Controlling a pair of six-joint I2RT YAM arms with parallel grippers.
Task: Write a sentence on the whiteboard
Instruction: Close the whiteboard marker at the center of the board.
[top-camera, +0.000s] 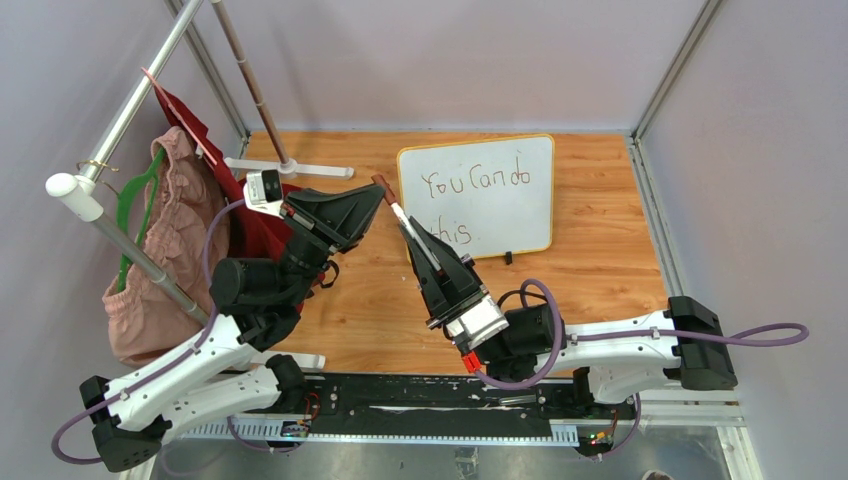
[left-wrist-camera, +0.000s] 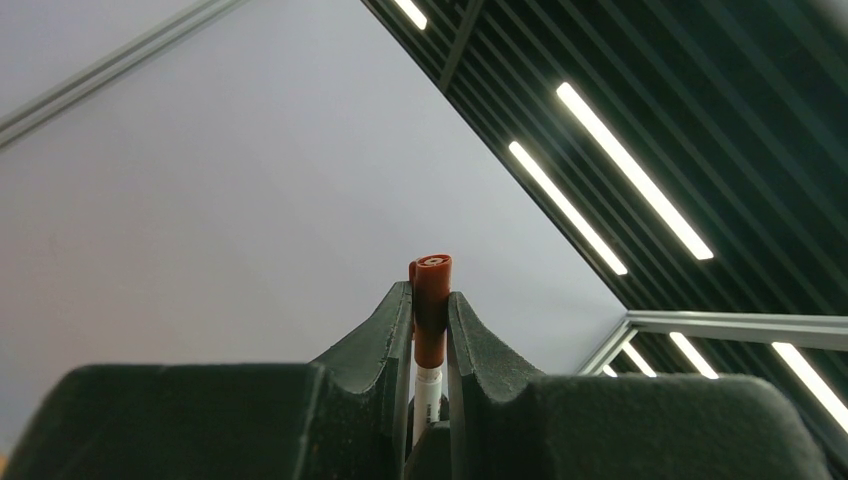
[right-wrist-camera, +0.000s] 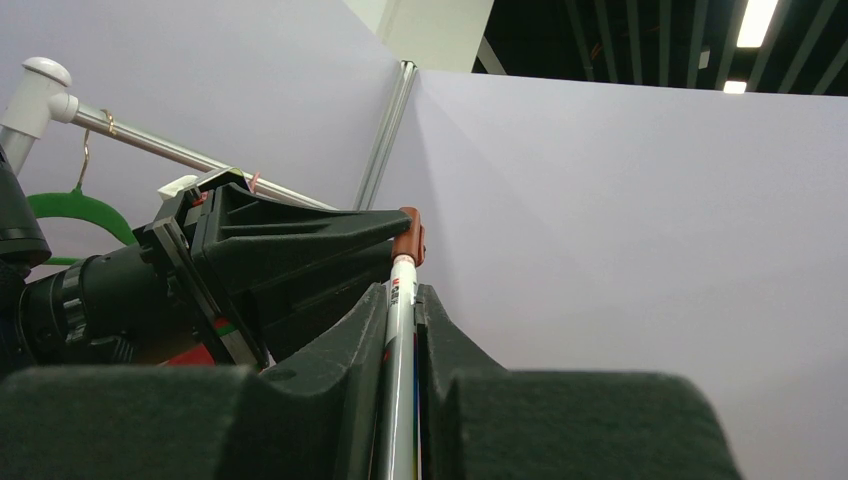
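Right gripper (top-camera: 418, 248) pinches marker (top-camera: 404, 220) by the barrel, left gripper (top-camera: 372, 200) pinches its red-brown cap (top-camera: 383, 185), both meeting mid-table; whiteboard (top-camera: 520, 215) sits at 1 o'clock, sentence (top-camera: 475, 182) in two lines on it.

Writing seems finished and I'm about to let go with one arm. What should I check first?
1. Words of the sentence on the whiteboard legible: ok.
2. Brown cap over the marker tip: ok.
3. That cap fully seated: cannot tell.
4. Is the left gripper shut on cap: ok.
5. Is the right gripper shut on marker: ok.
6. Is the marker off the whiteboard: ok.
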